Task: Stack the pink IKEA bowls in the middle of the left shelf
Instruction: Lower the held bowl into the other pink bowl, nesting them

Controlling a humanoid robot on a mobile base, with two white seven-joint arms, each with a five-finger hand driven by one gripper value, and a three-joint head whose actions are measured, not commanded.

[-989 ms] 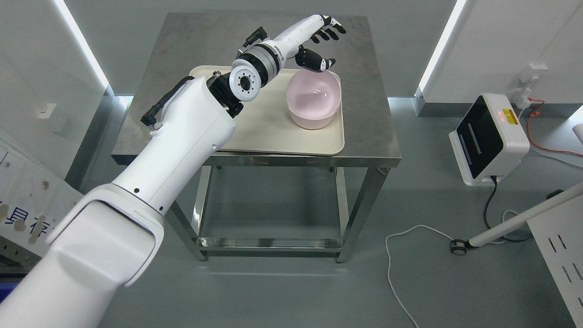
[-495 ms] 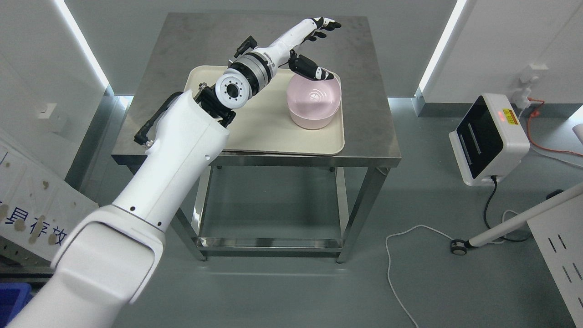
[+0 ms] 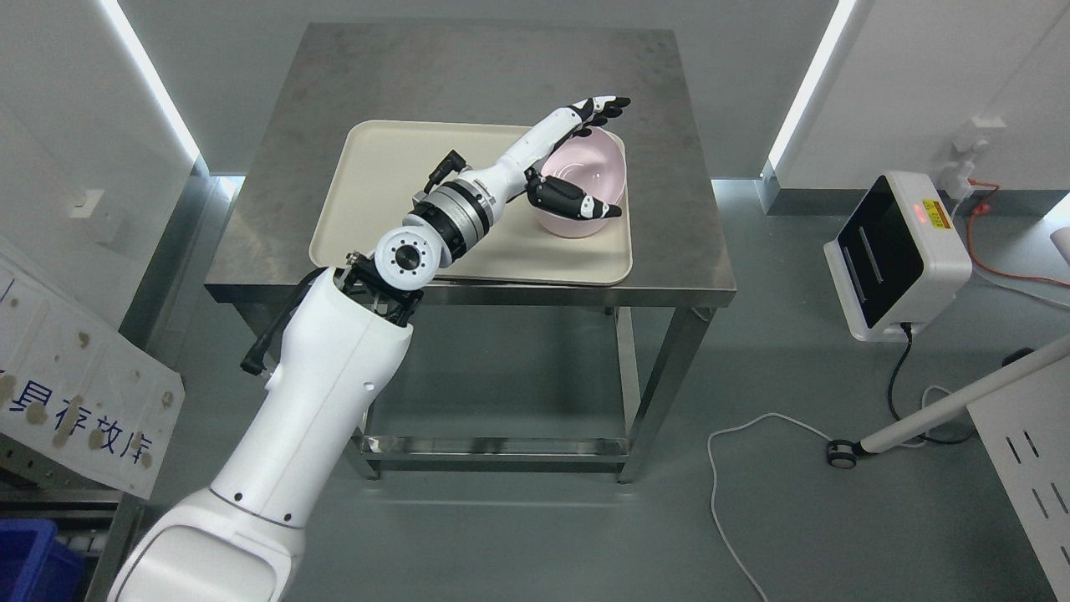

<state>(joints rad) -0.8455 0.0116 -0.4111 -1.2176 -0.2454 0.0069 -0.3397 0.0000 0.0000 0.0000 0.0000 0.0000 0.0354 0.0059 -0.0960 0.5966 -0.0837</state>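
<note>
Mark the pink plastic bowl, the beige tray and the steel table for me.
pink plastic bowl [image 3: 595,171], head view, inner wall.
beige rectangular tray [image 3: 376,180], head view, bare left floor.
stainless steel table [image 3: 468,75], head view, bare far top.

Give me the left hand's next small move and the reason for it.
Probably close the fingers and thumb onto the pink bowl. The left hand straddles it on the tray, fingers at the far rim, thumb by the near side, not yet gripping.
</note>
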